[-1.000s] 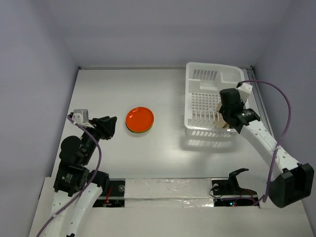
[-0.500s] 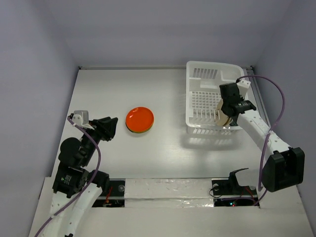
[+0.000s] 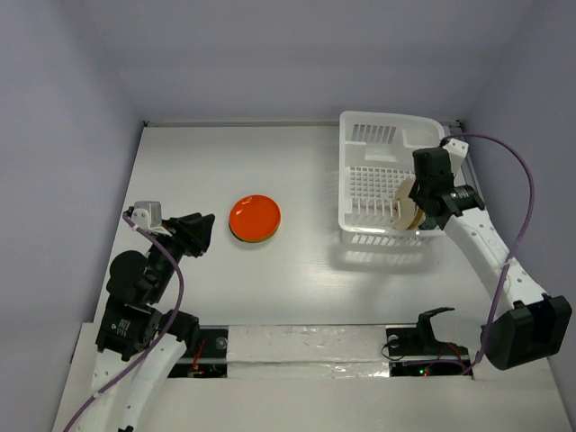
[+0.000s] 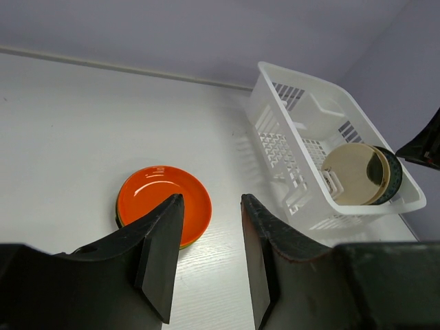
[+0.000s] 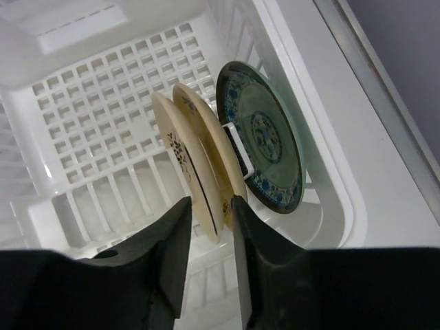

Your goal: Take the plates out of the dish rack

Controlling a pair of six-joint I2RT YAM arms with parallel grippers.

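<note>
Pincer state first: the right pincer [image 5: 210, 206] is seen part-spread above the near end of the dish rack [image 3: 389, 115], with nothing pinched. The lower rims of two pale plates show in its gap, and whether they are touched cannot be told. The left pincer [image 4: 211, 203] is likewise spread and empty, hovering near the left edge of the surface [image 3: 315, 279] and pointed toward the unloaded stack [image 3: 255, 217].

The dish rack is placed at the far right corner of the surface. Within the past second the right arm has been shifted from over the rack's near wall toward the right edge of the surface, so that more of the standing plates is now exposed from above. No plate has been lifted in that time. This is judged to be a re-aiming of the grasp rather than progress, since the load in the rack is unchanged.

The stack, with an orange-red plate [image 4: 161, 199] on top, is set near the middle of the surface, well apart from the rack. It has not been moved over that second, nor has the left arm.

Three plates are left on edge in the rack's near right part: a cream plate [image 5: 172, 137], a tan plate [image 5: 206, 137] just beside it, and the patterned teal-blue plate [image 5: 265, 137] nearest the right wall. The task is judged partly done.
</note>
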